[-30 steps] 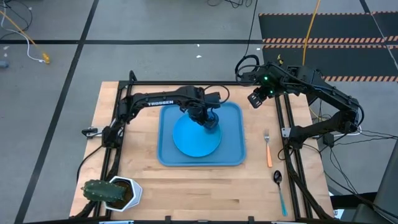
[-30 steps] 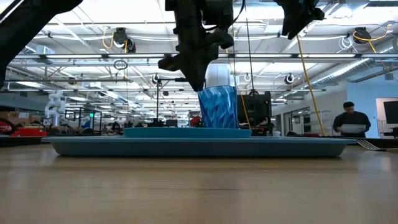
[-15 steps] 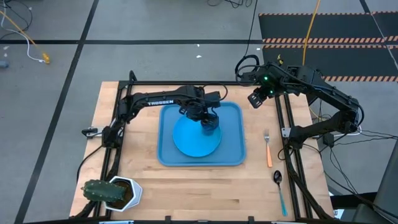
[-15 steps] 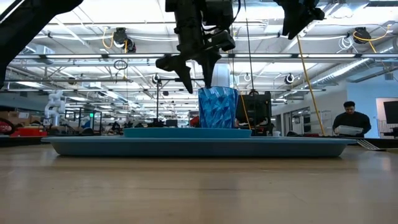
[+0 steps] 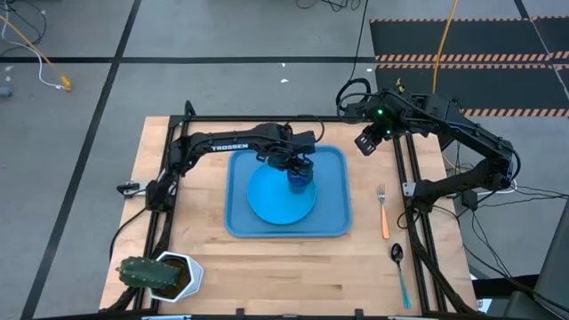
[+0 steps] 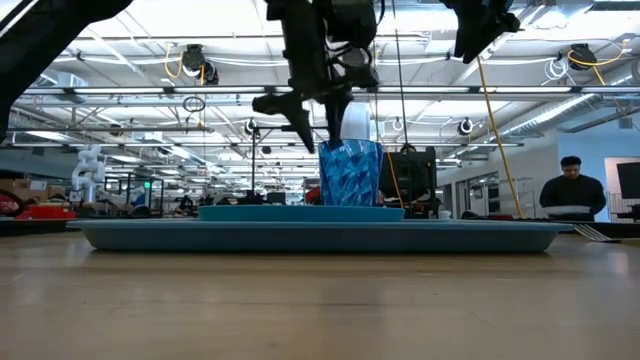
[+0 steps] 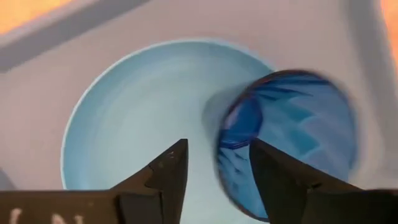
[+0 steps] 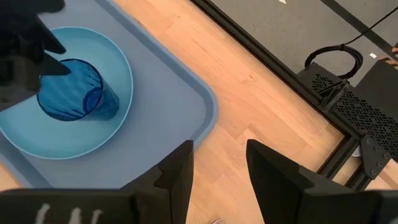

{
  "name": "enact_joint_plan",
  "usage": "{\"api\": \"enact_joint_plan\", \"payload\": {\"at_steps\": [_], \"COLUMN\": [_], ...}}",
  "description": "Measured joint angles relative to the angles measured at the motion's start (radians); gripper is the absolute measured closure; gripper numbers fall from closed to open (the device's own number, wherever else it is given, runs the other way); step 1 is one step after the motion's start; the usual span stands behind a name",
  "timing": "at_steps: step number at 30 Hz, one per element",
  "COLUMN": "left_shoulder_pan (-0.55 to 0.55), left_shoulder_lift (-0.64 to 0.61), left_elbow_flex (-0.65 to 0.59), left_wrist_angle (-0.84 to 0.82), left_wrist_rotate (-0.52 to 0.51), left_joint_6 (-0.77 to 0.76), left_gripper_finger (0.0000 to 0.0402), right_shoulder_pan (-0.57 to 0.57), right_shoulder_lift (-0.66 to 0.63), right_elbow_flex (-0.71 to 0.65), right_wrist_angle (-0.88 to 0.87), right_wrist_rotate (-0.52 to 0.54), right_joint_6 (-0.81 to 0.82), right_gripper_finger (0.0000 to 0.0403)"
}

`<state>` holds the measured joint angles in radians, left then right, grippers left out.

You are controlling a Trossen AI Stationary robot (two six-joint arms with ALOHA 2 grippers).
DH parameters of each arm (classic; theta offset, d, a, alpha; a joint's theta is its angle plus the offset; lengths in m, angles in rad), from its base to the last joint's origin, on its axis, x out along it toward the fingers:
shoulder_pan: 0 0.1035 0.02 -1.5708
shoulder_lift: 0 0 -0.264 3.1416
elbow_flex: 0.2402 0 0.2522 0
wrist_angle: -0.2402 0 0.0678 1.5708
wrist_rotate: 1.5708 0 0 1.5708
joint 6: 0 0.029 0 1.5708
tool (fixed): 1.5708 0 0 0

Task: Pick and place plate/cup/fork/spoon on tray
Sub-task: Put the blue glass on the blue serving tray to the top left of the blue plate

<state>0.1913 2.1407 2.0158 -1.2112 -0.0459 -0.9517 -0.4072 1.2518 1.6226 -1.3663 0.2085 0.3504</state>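
The large rectangular blue plastic tray [image 5: 331,222] with rounded corners and a raised rim lies at the centre of the wooden tabletop [image 5: 267,267]. The flat round bright-blue plastic plate [image 5: 271,200] rests inside it. The small translucent dark-blue plastic tumbler, the cup [image 5: 300,178], stands upright on the plate near its right edge. Plate and cup are judged placed.

The left gripper [image 6: 318,108] hangs directly above the cup's rim. Its fingers [image 7: 166,177] are spread and hold nothing; the left wrist view shows the cup mouth just beyond one finger, with no contact. The left arm reaches from the table's left rear across the tray, wrist pointing down.

The small fork [image 5: 383,212] with silver metal tines and an orange handle lies on bare tabletop right of the tray, outside the rim. Its long axis runs front to back, tines toward the rear. The small spoon [image 5: 400,271] with a dark metal bowl and a thin light-blue handle lies nearer the front right, bowl toward the rear.

The right gripper [image 5: 366,142] hovers high over bare tabletop beyond the tray's rear right corner, fingers [image 8: 177,171] spread, empty. The fork lies forward of it, toward the table's front. The right arm is judged nearer to both utensils; a grasp would need the fingers set across the handle.
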Motion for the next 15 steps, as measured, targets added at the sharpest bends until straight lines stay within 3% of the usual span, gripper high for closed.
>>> {"api": "enact_joint_plan", "payload": {"at_steps": [6,11,15], "left_shoulder_pan": [0.003,0.003,0.006], "left_shoulder_lift": [0.003,0.003,0.002], "left_elbow_flex": [-0.117,-0.115,-0.114], "left_wrist_angle": [0.045,0.066,0.056], "left_wrist_rotate": [0.097,0.1,0.099], "left_joint_6": [-0.021,-0.015,0.029], "left_gripper_finger": [0.026,0.0279,0.0325], "right_shoulder_pan": [0.0,-0.008,-0.03], "right_shoulder_lift": [0.0,0.0,0.0], "right_elbow_flex": [0.0,0.0,0.0], "right_wrist_angle": [0.0,0.0,0.0], "right_wrist_rotate": [0.0,0.0,0.0], "right_joint_6": [-0.005,-0.023,-0.023], "right_gripper_finger": [0.0261,0.0261,0.0261]}}
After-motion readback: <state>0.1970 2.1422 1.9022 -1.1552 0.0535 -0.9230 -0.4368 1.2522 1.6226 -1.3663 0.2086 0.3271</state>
